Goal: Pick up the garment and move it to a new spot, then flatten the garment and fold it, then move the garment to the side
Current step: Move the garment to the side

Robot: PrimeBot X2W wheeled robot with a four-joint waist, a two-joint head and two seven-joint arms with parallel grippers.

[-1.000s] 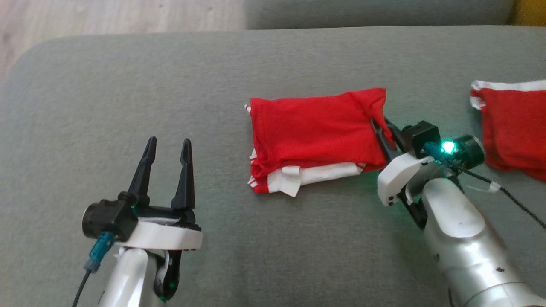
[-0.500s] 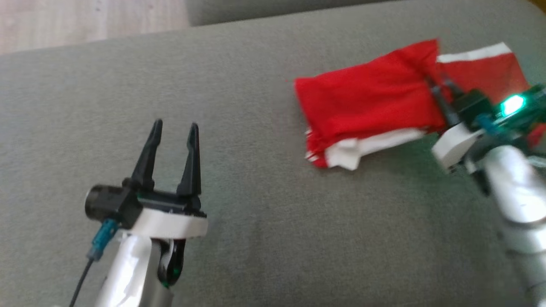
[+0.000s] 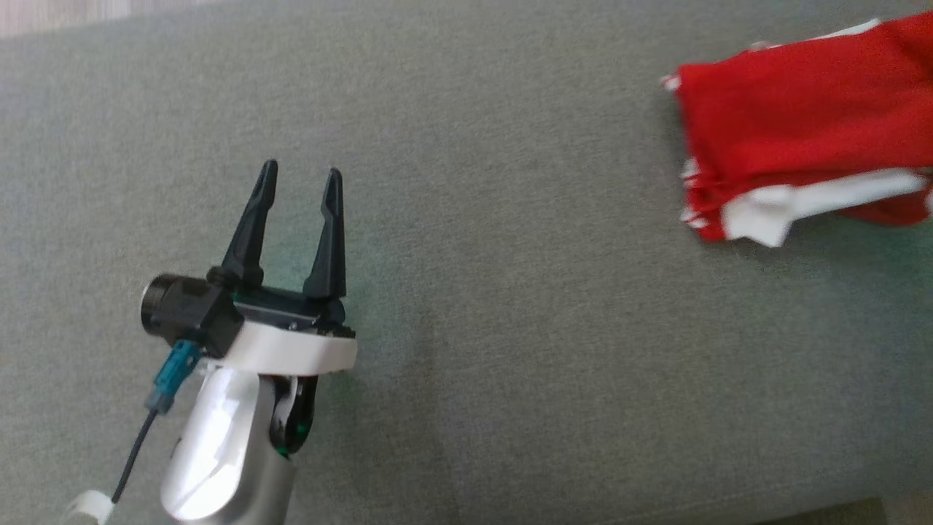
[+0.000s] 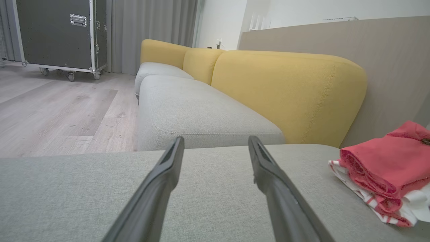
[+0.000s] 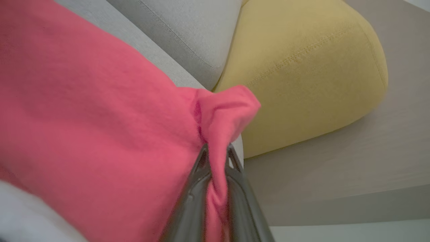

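Pinches a bunched red fold of the garment (image 5: 100,117) in the right gripper (image 5: 216,149), jaws clamped together on the cloth. Holds the left gripper (image 3: 302,169) with jaws wide apart above the grey seat cushion (image 3: 510,328), toward its left. Finds the garment folded, red over white-striped layers, toward the cushion's far right corner, near the yellow backrest (image 4: 285,90).

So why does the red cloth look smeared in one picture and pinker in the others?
Head view: the red garment is smeared sideways, probably motion blur; left wrist view: crisp there, but paler and pinkish; right wrist view: very near the lens, soft and pink, pinched in the right claw.
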